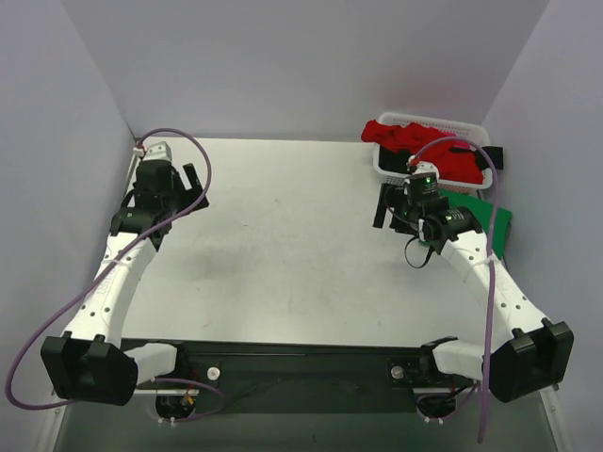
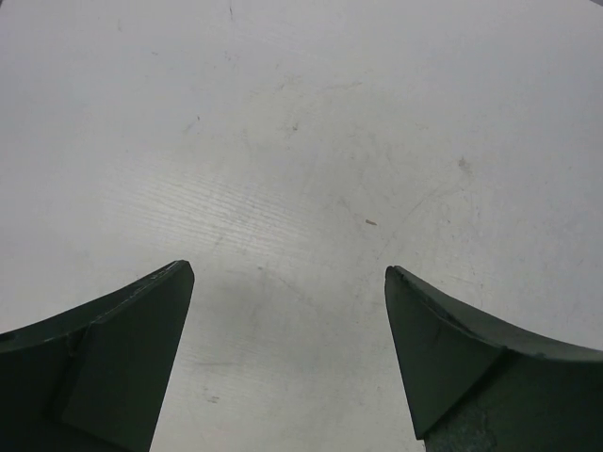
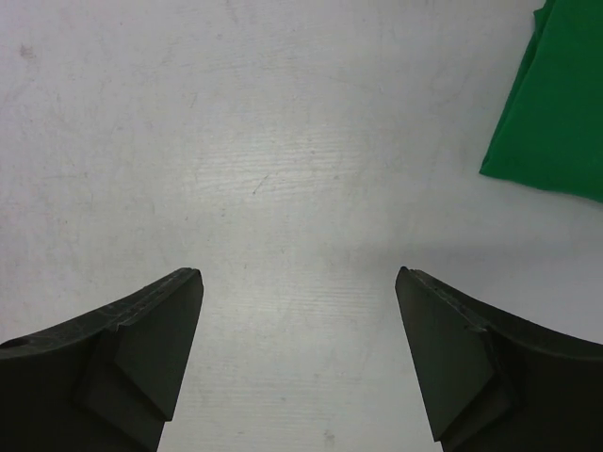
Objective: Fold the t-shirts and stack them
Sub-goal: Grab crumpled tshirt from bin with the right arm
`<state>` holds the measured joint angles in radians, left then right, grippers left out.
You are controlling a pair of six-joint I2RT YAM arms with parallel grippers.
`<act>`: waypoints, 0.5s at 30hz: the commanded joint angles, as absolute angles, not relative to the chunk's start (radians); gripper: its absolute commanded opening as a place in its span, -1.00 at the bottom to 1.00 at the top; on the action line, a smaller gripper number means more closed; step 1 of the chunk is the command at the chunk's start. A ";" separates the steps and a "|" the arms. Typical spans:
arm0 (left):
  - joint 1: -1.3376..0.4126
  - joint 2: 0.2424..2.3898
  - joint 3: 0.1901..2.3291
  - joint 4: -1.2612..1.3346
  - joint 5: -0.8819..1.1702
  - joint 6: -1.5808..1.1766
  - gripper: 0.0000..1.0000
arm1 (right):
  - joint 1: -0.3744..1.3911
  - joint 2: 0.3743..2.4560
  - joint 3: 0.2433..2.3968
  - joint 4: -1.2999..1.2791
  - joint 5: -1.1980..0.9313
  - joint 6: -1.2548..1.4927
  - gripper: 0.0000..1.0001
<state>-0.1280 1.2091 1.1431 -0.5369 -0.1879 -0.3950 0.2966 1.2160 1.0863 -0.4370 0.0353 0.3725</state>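
Your left fingers (image 2: 113, 358) stand wide apart, holding nothing, above the white worktop (image 1: 283, 245). Your right fingers (image 3: 122, 358) gape empty too. The flat green cotton t-shirt (image 3: 556, 104) lies beside them to the right, untouched. The crumpled red t-shirt (image 1: 419, 141) sits in the white lattice basket (image 1: 462, 123).

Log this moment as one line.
left gripper open, empty | right gripper open, empty | red t-shirt heaped in white basket | green t-shirt flat on table

The left arm (image 1: 113, 273) stretches toward the desk's (image 1: 283, 254) far left corner and the right arm (image 1: 480, 268) toward its far right side. Both wrists point downward, jaws spread wide, gripping nothing.
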 commanded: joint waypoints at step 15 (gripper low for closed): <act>-0.124 1.276 1.227 -0.523 -0.169 -0.468 0.95 | 0.172 1.301 1.252 -0.443 0.198 0.367 1.00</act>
<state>-0.1284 1.2617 1.1927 -0.5812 -0.1635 -0.4397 0.2237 1.2537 1.1908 -0.4381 0.1520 0.3367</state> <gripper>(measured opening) 0.972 0.999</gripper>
